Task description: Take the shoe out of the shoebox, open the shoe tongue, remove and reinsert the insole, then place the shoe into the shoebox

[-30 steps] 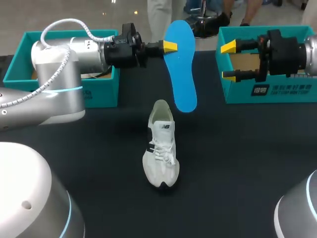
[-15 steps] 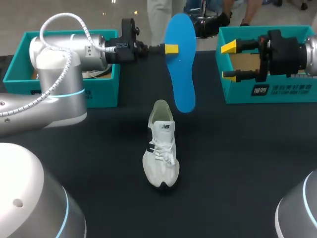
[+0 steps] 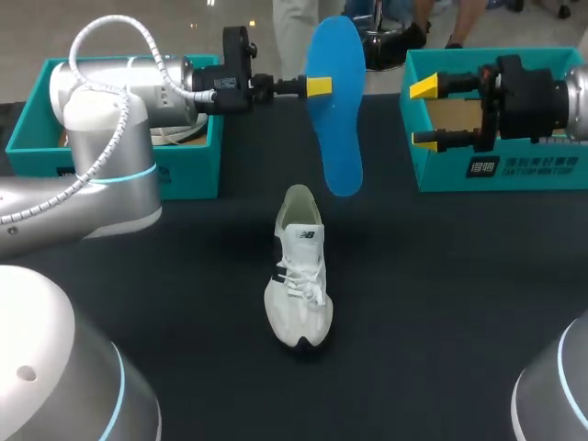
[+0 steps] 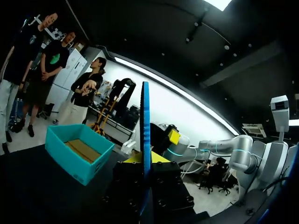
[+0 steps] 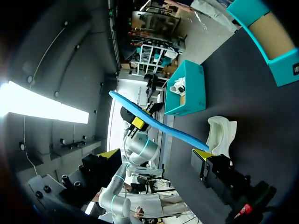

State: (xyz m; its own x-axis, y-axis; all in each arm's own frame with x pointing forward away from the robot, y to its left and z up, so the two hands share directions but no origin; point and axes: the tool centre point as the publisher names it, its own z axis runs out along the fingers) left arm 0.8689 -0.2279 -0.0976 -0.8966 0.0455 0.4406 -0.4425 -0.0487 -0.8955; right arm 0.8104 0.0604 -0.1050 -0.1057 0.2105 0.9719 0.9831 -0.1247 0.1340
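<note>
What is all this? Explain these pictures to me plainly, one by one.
This is a robot with two arms at a black table. The big picture looks down from above and behind the robot. The two round ones come from a camera on each wrist, looking out along the fingers. Each arm ends in a gripper, a claw of two fingers with yellow tips. The left gripper is shut on a blue insole and holds it up off the table. A white shoe lies on the table nearby. The right gripper is open and empty, by the right box. The left box stands across from it. In the left wrist picture the insole shows edge-on, as a thin blue line.
</note>
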